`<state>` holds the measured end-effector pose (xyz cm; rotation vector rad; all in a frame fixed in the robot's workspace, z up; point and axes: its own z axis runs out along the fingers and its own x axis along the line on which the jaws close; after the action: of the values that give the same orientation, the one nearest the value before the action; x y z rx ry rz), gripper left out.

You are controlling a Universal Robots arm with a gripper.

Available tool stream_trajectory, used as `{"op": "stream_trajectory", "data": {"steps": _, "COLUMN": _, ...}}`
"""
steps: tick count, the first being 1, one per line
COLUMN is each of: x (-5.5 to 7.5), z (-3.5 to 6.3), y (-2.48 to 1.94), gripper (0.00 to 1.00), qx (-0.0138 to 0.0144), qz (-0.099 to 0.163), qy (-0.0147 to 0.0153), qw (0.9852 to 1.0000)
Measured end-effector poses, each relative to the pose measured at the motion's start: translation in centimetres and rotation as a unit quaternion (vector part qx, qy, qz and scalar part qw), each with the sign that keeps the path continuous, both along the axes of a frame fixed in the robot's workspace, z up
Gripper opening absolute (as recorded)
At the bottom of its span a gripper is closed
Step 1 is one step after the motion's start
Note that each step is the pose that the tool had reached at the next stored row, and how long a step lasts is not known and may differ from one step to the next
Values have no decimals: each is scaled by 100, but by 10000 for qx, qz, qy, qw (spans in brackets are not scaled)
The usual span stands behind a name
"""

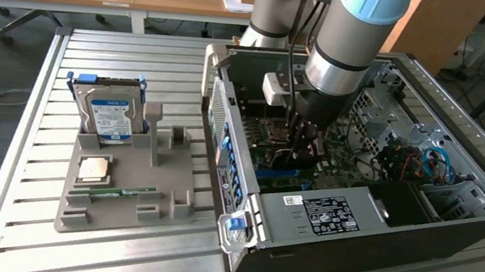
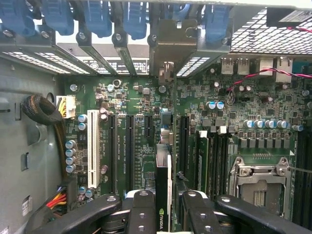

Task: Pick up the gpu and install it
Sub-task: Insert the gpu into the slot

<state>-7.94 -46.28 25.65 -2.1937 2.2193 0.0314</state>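
The gripper (image 1: 302, 134) is reaching down into the open computer case (image 1: 375, 261), which is lying on its side along the exterior view's right edge of the slatted table (image 1: 119, 259). In the wrist view the two black fingers (image 2: 141, 209) are standing narrow, one on each side of the gpu (image 2: 163, 180), and they are holding it upright on its long edge. The card is showing as a thin dark strip with a small green logo near the fingers. It is hanging over the green motherboard (image 2: 136, 97), in the middle part of the board, between the long white slot (image 2: 92, 146) and the metal processor socket (image 2: 258, 183). Its lower edge is seeming to sit at a black slot, but I cannot tell if it is already pressed in. At the back wall of the case, a row of blue clips (image 2: 97, 17) is lining the card openings.

Near the exterior view's left edge of the table, a gray holder (image 1: 115, 214) is carrying a hard drive (image 1: 110, 115) standing at its far end and a green memory stick (image 1: 117, 192) lying near its front edge.
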Motion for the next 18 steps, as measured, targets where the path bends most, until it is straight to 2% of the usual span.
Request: {"op": "stream_trajectory", "data": {"steps": 18, "x": -5, "z": -42, "y": 0, "gripper": 26, "qx": 1, "qz": -10, "qy": -1, "qw": 10000}}
